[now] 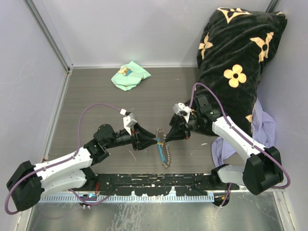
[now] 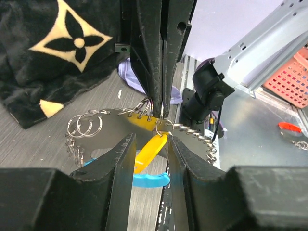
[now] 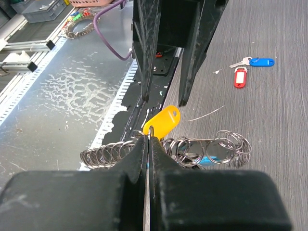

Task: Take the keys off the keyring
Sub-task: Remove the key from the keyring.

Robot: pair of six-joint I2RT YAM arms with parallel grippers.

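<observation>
While the right pincer (image 3: 149, 137) pinches one ring of the keyring (image 3: 211, 147), whose chain hangs above the desk (image 3: 274, 115), the left pincer (image 2: 150, 142) stands spread either side of the yellow tag (image 3: 162, 120); a red-tagged key (image 3: 239, 77) and a blue-tagged key (image 3: 260, 61) lie loose farther off.

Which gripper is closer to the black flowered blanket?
Right. The right gripper, pinching the keyring, sits toward the blanket; the left gripper faces it from beyond the keyring.
</observation>
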